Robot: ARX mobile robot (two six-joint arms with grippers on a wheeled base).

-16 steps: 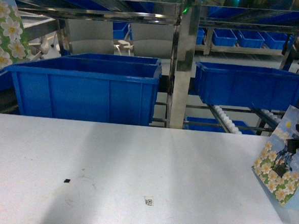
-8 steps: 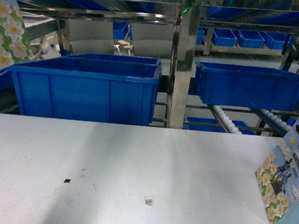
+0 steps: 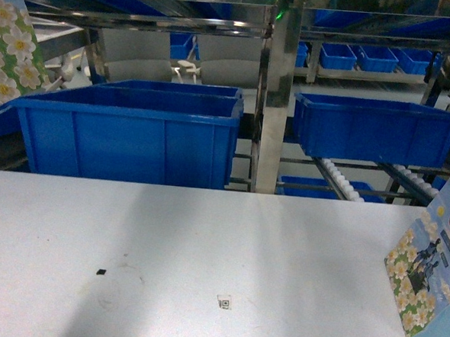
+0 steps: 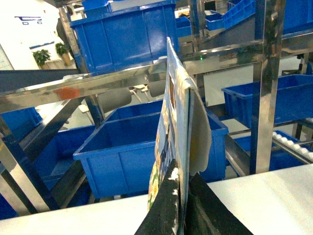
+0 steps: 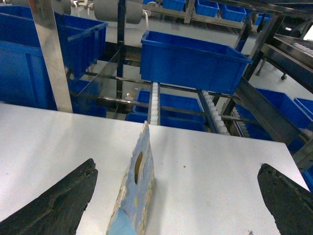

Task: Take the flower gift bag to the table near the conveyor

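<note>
Standing on the worktop [image 3: 205, 244] near the conveyor [image 5: 155, 103], one flower gift bag [image 5: 134, 188] is released by the wide-open right hand [image 5: 178, 200], while a second bag [image 4: 178, 142] is gripped by the left hand [image 4: 183, 205] for placing next.

Blue bins [image 3: 135, 136] on rack lanes, potted plants [image 4: 49, 55] — far background

A flower gift bag [image 3: 430, 282] stands on the table [image 3: 205, 244] at right, conveyor [image 3: 339, 179] behind.

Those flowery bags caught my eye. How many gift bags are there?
2: one gift bag stands on the table at the right edge; a second bag is pinched in the left pincer.
</note>
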